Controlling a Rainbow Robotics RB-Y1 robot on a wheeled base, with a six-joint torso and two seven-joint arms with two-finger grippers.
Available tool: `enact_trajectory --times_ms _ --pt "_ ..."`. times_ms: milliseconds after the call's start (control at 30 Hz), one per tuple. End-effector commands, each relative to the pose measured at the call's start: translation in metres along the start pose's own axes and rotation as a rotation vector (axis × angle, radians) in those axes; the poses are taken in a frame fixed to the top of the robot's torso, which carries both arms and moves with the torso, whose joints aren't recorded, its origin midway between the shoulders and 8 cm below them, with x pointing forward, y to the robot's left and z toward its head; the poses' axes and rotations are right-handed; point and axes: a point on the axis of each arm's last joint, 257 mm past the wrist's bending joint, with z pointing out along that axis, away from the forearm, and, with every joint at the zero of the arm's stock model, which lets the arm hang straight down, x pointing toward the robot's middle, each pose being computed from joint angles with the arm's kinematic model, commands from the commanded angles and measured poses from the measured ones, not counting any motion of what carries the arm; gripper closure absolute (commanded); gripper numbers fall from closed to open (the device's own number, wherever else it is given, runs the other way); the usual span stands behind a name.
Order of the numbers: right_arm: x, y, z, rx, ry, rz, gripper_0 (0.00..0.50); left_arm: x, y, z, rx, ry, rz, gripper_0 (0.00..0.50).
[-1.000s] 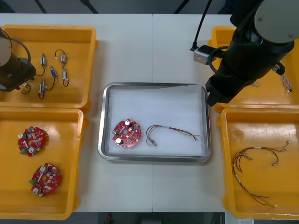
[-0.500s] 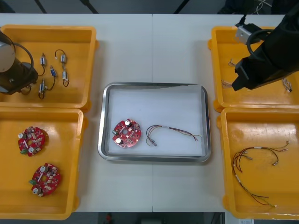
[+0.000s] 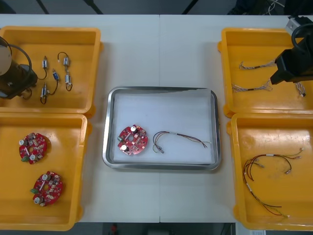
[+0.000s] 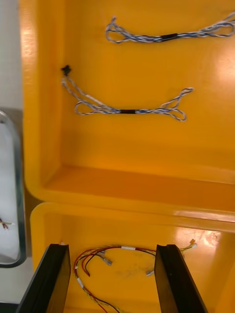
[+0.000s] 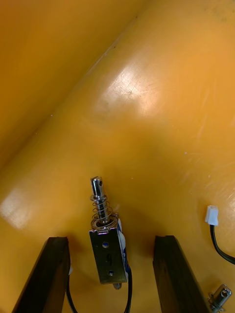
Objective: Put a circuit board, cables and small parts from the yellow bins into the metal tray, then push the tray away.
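Tray: your metal tray point(image 3: 161, 90) lies flat with bins on both sides of it, and it is white inside.
In tray: you have one circuit board point(image 3: 132, 139) toward its left side. A red and yellow cable point(image 3: 178, 138) lies just right of the board, apart from it.
Left gripper: your left gripper point(image 5: 110, 238) is low in the far left bin point(image 3: 49, 30), left of the tray. Its jaws are apart. A small metal part point(image 5: 106, 244) lies on the bin floor between the fingers, with a gap on each side.
Right gripper: your right gripper point(image 4: 112, 247) hangs right of the tray, over the far right bin point(image 4: 44, 98), with jaws apart and holding nothing. Two blue and white cables point(image 4: 129, 110) lie in that bin beyond the fingers.
Left of tray: you see other small metal parts point(image 3: 55, 76) in the far left bin and two spare boards point(image 3: 33, 147) in the near left bin point(image 3: 84, 147).
Right of tray: you see loose red and yellow cables point(image 3: 266, 174) in the near right bin point(image 3: 234, 147).
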Motion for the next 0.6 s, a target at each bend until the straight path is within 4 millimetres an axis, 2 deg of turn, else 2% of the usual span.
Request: enact_trajectory --times_ms 33,67,100,167,400,600 --pt "-0.017 -0.048 -0.013 0.059 -0.05 0.093 0.0 -0.042 -0.001 -0.024 0.014 -0.066 0.002 0.306" --pt "-0.02 -0.054 -0.011 0.061 -0.051 0.108 0.0 -0.042 -0.002 -0.024 0.016 -0.066 0.001 0.396" --pt "-0.023 -0.061 -0.01 0.064 -0.054 0.106 0.0 -0.042 -0.002 -0.024 0.016 -0.066 0.001 0.461" --pt "-0.027 -0.071 -0.008 0.073 -0.057 0.098 0.0 -0.042 -0.002 -0.024 0.016 -0.066 0.0 0.5" --pt "-0.049 -0.099 0.001 0.073 -0.089 0.081 0.0 -0.039 0.0 -0.016 0.038 -0.076 0.001 0.5" --pt "-0.06 -0.118 0.011 0.061 -0.112 0.066 0.0 -0.041 -0.003 -0.021 0.043 -0.078 0.017 0.5"
